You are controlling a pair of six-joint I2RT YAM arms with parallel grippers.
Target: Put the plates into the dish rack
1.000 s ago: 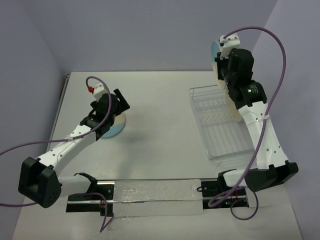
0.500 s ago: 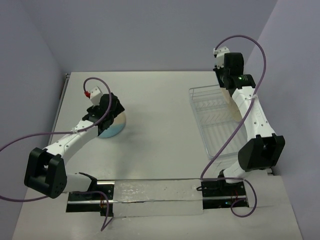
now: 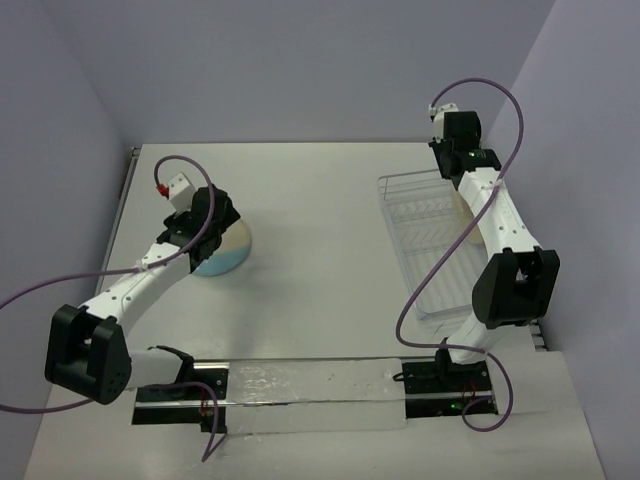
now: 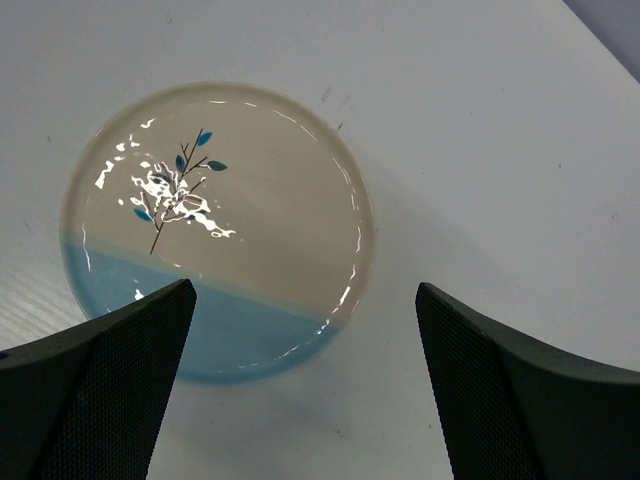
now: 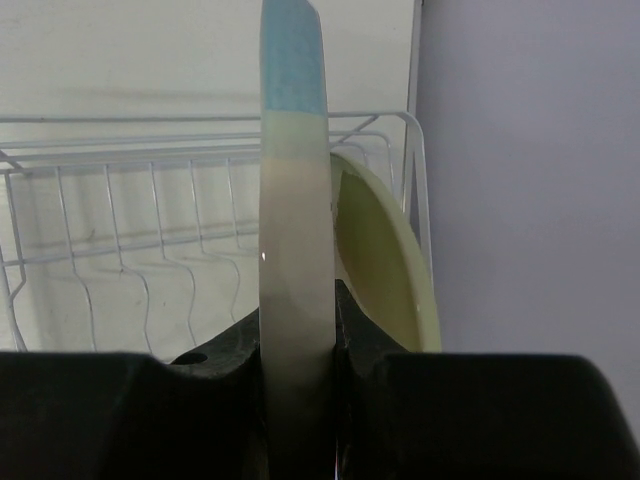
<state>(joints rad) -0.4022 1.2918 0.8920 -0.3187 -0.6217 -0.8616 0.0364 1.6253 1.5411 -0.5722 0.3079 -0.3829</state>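
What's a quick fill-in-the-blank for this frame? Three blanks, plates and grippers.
1. The left gripper hovers ___ above the flat plate on the table.
2. The right gripper is shut on the held plate, cream with a ___ end.
3. The leaning plate in the dish rack is pale ___.
Missing words: open; blue; green

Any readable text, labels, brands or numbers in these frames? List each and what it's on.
None readable.
The blue-and-cream plate lying flat bears only a sprig motif, no lettering.
The plate held edge-on by the right pincer and the dish rack show no marks.
The arms show no legible label.
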